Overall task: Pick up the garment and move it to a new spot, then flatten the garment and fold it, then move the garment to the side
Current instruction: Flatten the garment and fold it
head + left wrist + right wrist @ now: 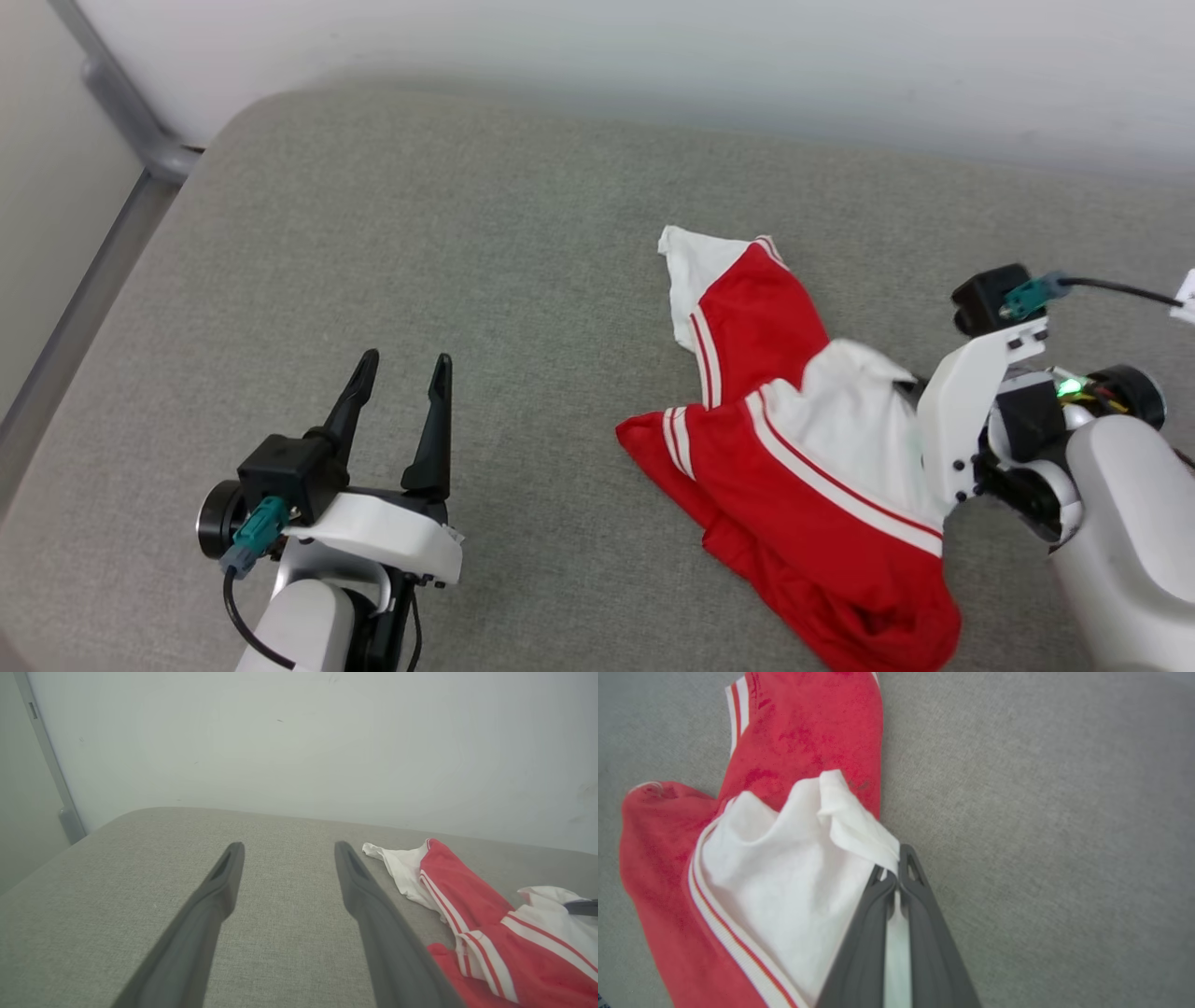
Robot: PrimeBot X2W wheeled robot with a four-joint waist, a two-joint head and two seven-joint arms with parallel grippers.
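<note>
Jaws of our right gripper point(899, 858) are pinched on a white fold of the shirt point(794, 439), which lies crumpled on the cushion's point(467, 233) right half. Our left gripper point(406, 359) hovers over the cushion's left half, jaws wide and empty. We judge the pick-up is in hand. Next comes a pull to the right across the cushion, without the cloth slipping.

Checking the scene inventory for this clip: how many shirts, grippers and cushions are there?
Red and white shirt: 1
Grippers: 2 (left gripper open, right gripper shut on the shirt)
Grey cushion: 1
Total: 4
</note>
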